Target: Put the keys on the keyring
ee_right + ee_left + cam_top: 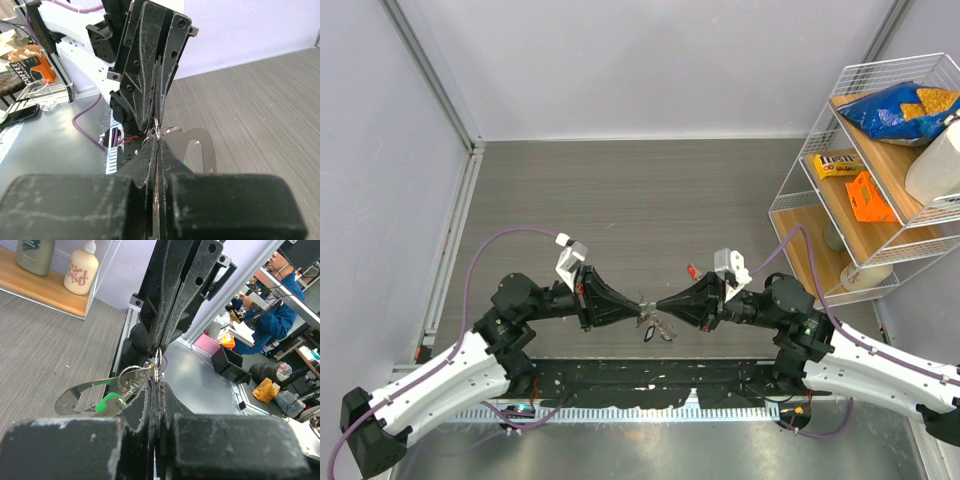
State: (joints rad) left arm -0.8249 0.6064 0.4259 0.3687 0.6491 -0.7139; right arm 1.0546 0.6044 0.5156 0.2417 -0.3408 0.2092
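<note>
My left claw [640, 300] and right claw [658, 303] clench the keyring [131, 376]. The green key [107, 402] seems threaded; the red key [691, 270], at two o'clock, isn't yet.

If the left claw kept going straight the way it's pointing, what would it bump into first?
The right claw, almost tip to tip with the left claw; only the keyring they seem to pinch lies between.
</note>
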